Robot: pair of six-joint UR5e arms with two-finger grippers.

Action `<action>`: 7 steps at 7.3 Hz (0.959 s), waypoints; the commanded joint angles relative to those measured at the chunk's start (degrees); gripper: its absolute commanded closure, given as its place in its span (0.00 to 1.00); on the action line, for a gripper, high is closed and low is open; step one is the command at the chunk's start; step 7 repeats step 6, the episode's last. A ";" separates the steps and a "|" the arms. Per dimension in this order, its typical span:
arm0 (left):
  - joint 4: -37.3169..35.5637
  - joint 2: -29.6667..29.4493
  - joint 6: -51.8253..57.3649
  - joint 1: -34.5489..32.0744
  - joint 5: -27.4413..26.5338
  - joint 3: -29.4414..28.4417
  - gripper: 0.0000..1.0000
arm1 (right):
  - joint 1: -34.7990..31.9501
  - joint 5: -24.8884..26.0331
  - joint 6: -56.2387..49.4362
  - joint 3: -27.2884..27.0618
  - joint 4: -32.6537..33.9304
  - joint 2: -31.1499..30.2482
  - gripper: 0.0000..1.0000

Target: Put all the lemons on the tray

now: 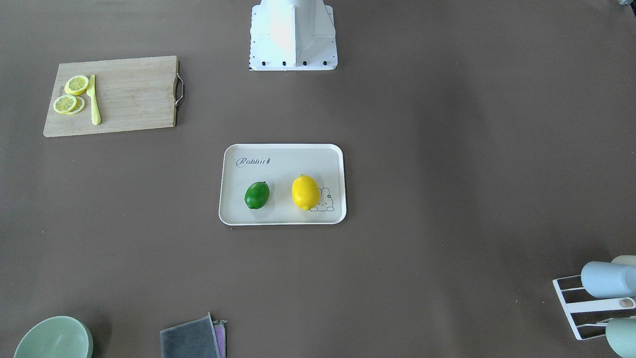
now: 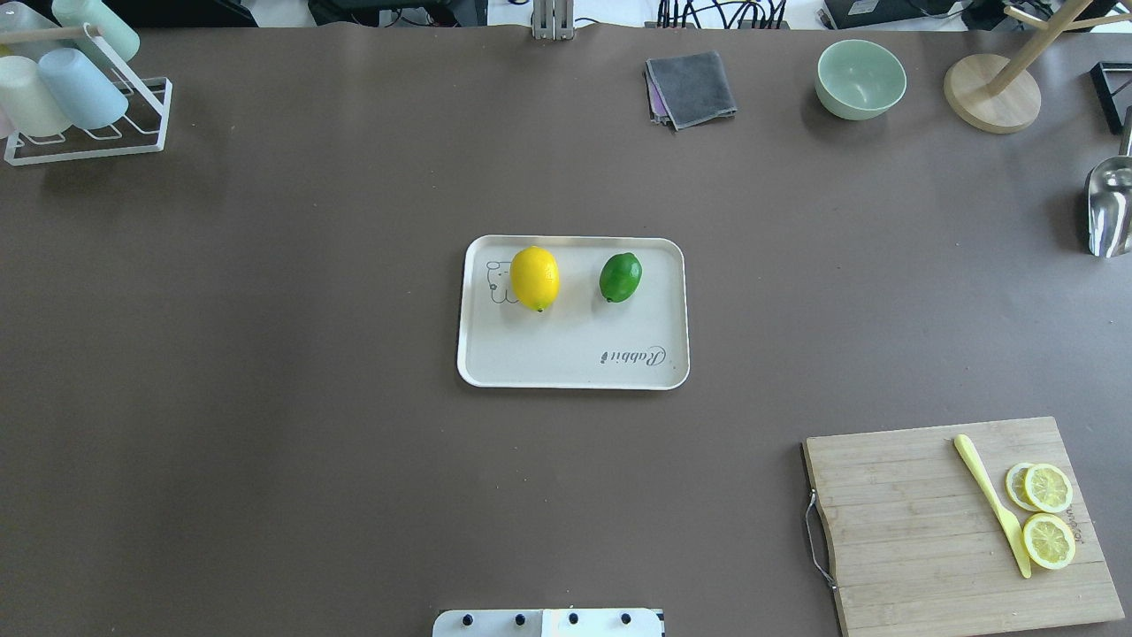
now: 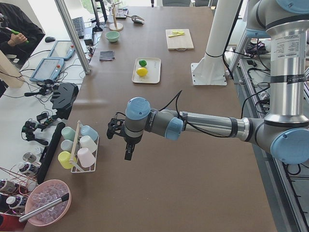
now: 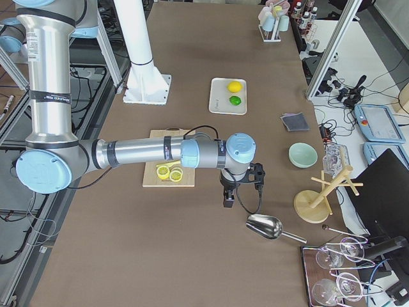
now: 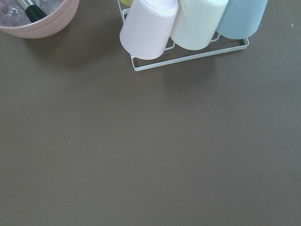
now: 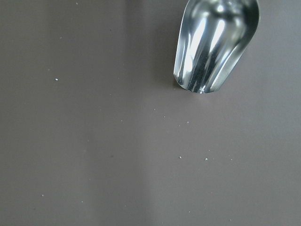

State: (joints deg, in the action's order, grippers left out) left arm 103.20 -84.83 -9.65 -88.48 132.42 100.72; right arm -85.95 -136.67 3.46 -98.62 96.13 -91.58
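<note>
Bowl [image 1: 53,339], tray [image 1: 288,160] holding yellow lemon [image 1: 305,192], green lemon [image 1: 257,195]

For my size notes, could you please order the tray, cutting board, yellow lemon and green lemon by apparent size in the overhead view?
cutting board
tray
yellow lemon
green lemon
The board's lead may owe to nearness.

Desk [image 2: 265,354]: matt brown covering, smooth. Tray [image 2: 575,354]: smooth, matt cream surface. Yellow lemon [image 2: 535,278] and green lemon [image 2: 621,277]: glossy skins. Cutting board [image 2: 911,522]: pale wood with visible grain; metal handle [image 2: 812,540]. Scoop [image 6: 216,44]: polished, mirror-bright metal. Cloth [image 2: 694,87]: grey, matt fabric.
</note>
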 commanded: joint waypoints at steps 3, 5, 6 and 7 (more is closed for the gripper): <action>0.16 0.37 -0.02 -0.03 0.03 -0.52 0.02 | -0.01 0.00 0.06 -0.25 -0.07 0.00 0.00; 0.16 0.28 -0.02 -0.03 0.03 -0.53 0.02 | -0.01 -0.08 0.15 -0.34 -0.07 0.09 0.00; 0.16 0.37 -0.02 -0.03 0.03 -0.44 0.02 | -0.01 0.18 0.15 -0.87 -0.07 0.09 0.00; 0.16 0.37 -0.02 -0.03 0.03 -0.44 0.02 | -0.01 0.18 0.15 -0.87 -0.07 0.09 0.00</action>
